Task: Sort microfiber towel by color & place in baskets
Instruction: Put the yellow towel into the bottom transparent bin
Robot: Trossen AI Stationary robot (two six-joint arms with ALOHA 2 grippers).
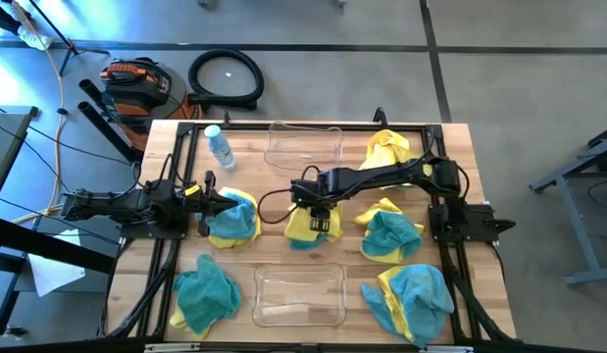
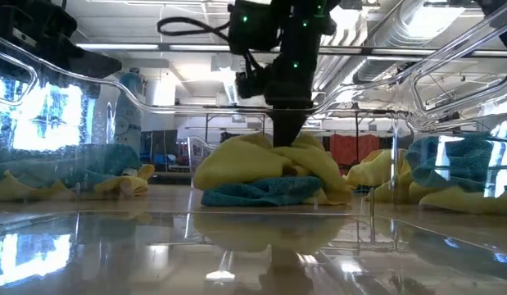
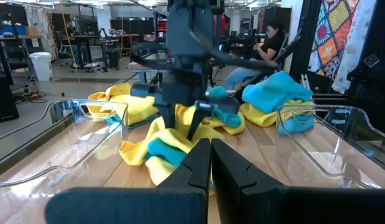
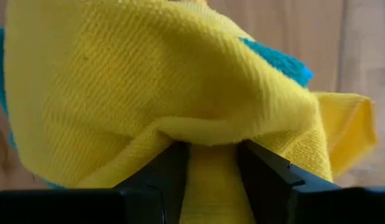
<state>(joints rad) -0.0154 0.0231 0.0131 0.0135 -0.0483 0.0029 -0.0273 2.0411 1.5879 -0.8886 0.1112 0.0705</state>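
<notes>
A yellow microfiber towel [image 1: 301,226] lies crumpled on a teal one [image 2: 261,192] at the table's middle. My right gripper [image 4: 214,155] stands open over it, pointing steeply down, its fingers on either side of a raised yellow fold. My left gripper [image 3: 211,162] is shut and level at the table's left, beside a teal and yellow pile [image 1: 234,218]. One clear basket [image 1: 276,147] stands at the far side and another [image 1: 261,294] at the near side; each shows as see-through walls in the low and left wrist views. My right gripper's open fingers [image 4: 170,168] are sunk into the top of the yellow towel from above. A raised fold [image 4: 211,140] of it sits between them and drapes over both fingertips. The towel lies slack on the teal one beneath it.
More teal and yellow towels lie at the near left [image 1: 205,294], right of centre [image 1: 391,235], near right [image 1: 416,299] and far right [image 1: 386,149]. A small light-blue bottle [image 1: 220,147] stands at the far left. A person sits in the room beyond the table.
</notes>
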